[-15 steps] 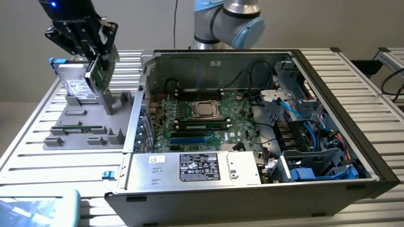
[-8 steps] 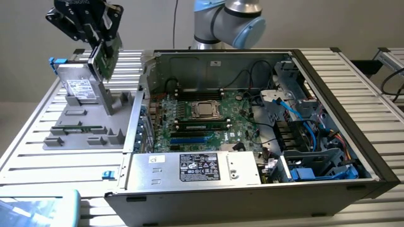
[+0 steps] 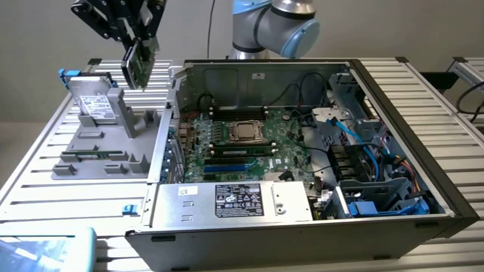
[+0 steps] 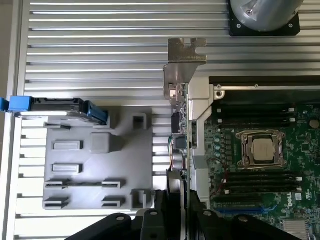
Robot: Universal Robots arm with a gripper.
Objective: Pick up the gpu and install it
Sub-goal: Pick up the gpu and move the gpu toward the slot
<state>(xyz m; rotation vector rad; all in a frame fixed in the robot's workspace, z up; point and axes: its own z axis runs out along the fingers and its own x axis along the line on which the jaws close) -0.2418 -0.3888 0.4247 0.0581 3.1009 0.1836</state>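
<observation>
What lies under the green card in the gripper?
Slatted table between the gray tray and the computer case, seen from the wrist; the card itself covers the spot directly below.

Green gpu [image 3: 139, 65], black gripper [image 3: 139, 39], grey tray [image 3: 90, 164], green motherboard [image 3: 286, 136], ribbed silver table [image 3: 53, 192], blue cables [image 3: 350, 133].

One gpu [image 3: 139, 64], one silver drive [image 3: 96, 106], one grey fixture [image 3: 98, 162] — one open case [image 3: 302, 243] (one motherboard [image 3: 250, 143] inside)

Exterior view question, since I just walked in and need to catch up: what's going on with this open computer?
The robot arm's claw grips the gpu, holding it in the air roughly between the grey parts tray and the open computer case. The card is not in the motherboard yet. A silver drive stands in the tray.
</observation>
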